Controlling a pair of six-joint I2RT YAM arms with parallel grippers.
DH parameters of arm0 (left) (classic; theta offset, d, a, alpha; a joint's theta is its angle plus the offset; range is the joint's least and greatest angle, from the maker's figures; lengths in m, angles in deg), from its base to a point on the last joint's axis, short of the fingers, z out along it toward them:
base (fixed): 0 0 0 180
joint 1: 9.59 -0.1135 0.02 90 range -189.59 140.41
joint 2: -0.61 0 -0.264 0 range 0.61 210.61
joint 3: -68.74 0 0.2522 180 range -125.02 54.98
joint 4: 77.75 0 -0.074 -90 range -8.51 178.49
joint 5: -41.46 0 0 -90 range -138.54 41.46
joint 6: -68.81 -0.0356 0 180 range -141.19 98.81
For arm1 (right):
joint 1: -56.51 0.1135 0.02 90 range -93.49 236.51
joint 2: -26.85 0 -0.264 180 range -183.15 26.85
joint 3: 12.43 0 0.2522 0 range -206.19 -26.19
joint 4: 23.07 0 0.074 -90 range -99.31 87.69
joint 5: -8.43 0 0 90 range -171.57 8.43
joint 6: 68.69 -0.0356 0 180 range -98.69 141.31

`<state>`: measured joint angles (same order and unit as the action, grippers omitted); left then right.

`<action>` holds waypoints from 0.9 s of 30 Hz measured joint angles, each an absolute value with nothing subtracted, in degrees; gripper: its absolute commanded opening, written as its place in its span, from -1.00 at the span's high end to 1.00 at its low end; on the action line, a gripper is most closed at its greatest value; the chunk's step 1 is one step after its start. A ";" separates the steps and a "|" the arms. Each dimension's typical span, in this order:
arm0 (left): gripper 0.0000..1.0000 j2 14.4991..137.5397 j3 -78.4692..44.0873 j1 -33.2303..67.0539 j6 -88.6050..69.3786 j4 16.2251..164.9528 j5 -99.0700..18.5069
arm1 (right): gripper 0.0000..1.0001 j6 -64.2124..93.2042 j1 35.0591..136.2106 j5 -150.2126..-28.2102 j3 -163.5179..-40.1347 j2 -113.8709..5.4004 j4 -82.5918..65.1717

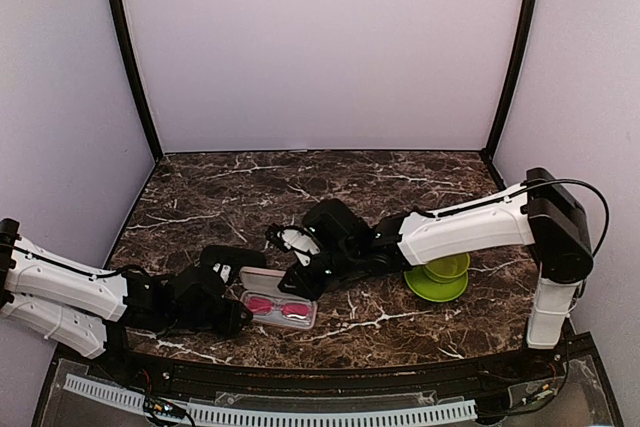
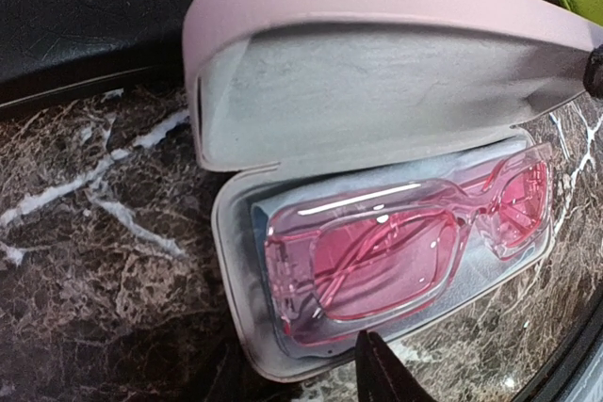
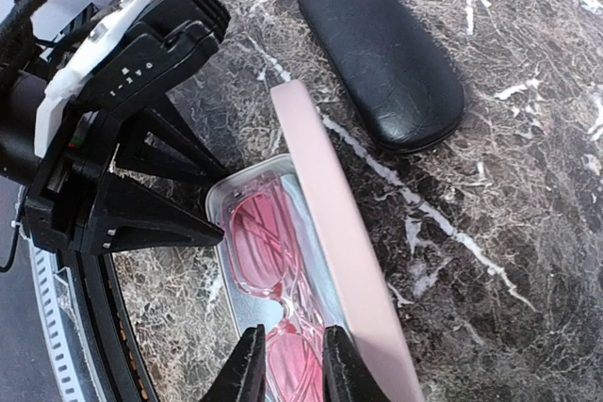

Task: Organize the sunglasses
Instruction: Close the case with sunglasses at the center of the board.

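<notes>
The left end effector (image 3: 215, 201) lies low at the counter's (image 1: 200, 187) near edge. Both wrist views show both its fingers: they are spread, the near corner of the pink case (image 2: 231, 298) between them. Its own camera catches two dark fingertips at the bottom of the frame.

The case is open, its lid (image 2: 377, 91) raised. The pink pair (image 2: 396, 261) lies flat in the tray on a light blue cloth (image 2: 256, 218), arms folded under the lenses. That cloth shows in both wrist views.

The right end effector (image 3: 297, 369) hangs over the far end of the tray, fingers a little apart with only the pink lenses seen through the gap. The lid's rim runs just beside the right-hand finger.

Past the lid, the black case (image 3: 386, 63) lies closed on the counter, plain in the right wrist view but nearly lost against the dark arm from above.

A green dish (image 1: 437, 282) sits to the right, under the right arm.
</notes>
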<state>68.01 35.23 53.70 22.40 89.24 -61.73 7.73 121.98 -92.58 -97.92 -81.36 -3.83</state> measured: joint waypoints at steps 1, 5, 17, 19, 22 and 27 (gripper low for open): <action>0.16 68.03 35.23 53.70 22.47 89.24 -61.76 | 0.49 7.62 121.96 -92.20 -97.87 -81.25 -3.98; 0.17 68.12 35.23 53.87 22.53 89.24 -61.95 | 0.40 7.22 121.43 -91.79 -97.61 -80.02 -4.44; 0.17 68.42 35.23 54.46 22.53 89.26 -62.91 | 0.44 7.16 119.05 -91.05 -97.85 -79.81 -4.57; 0.17 68.42 35.23 54.57 22.55 89.26 -63.00 | 0.53 7.11 119.07 -91.72 -98.09 -80.44 -4.57; 0.17 68.53 35.16 54.68 22.58 89.26 -63.15 | 0.58 7.16 119.07 -92.95 -98.11 -81.16 -4.57; 0.18 69.23 34.57 54.94 22.66 88.93 -63.61 | 0.64 6.94 119.07 -94.24 -98.11 -81.31 -4.70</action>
<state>69.23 34.57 54.94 22.66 88.93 -63.61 6.94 119.07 -94.24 -98.11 -81.31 -4.70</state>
